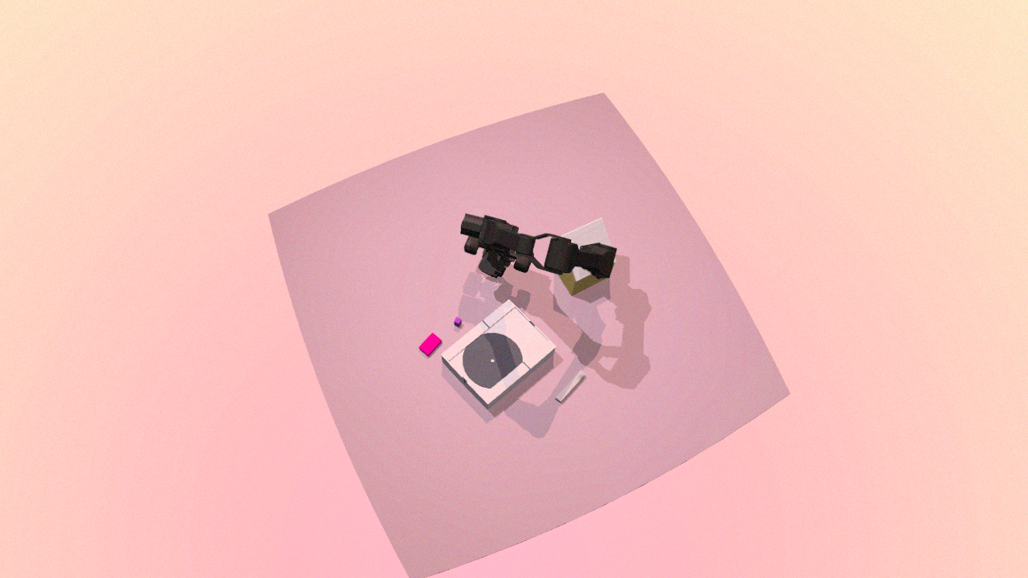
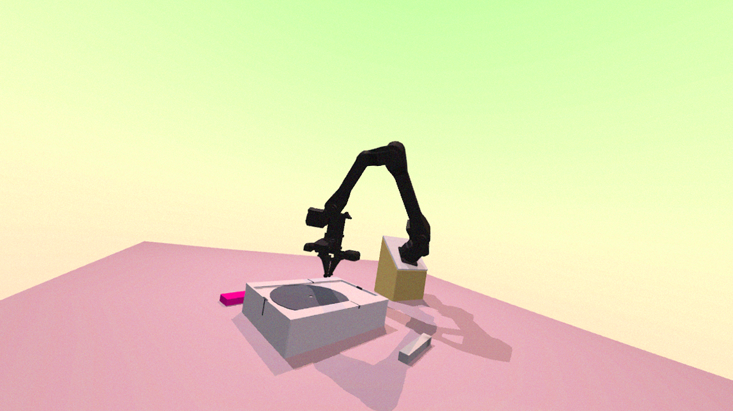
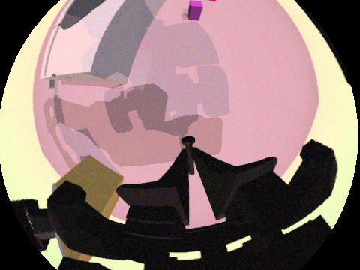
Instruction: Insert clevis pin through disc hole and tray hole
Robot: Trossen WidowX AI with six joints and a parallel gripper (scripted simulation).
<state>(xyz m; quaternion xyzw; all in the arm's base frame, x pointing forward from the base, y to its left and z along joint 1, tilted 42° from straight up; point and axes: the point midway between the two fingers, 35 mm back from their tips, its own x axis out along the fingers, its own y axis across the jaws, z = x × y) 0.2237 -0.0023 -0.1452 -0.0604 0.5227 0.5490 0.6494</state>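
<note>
The white-grey rimmed tray [image 1: 535,341] [image 2: 337,324] [image 3: 69,54] stands on the table. The dark disc [image 1: 478,359] [image 2: 295,297] lies flat in it, its small centre hole [image 1: 492,360] [image 2: 310,296] showing as a light dot. No pin stands in that hole. My gripper [image 2: 327,273] [image 3: 189,151] is shut on the dark pin [image 3: 188,141]. In the wrist view the pin's wide head is beyond the fingertips and its shank runs back between the fingers, so it is held head down. The gripper is beyond the tray's back edge in the exterior view. The tray's own hole cannot be told apart.
A magenta block [image 1: 430,343] [image 2: 232,297] and a small purple cube [image 1: 457,322] [image 3: 195,10] lie beside the tray. A pale bar [image 1: 569,386] [image 2: 414,349] lies off its other side. The arm stands on a yellow-sided base block [image 2: 398,282] [image 3: 90,180].
</note>
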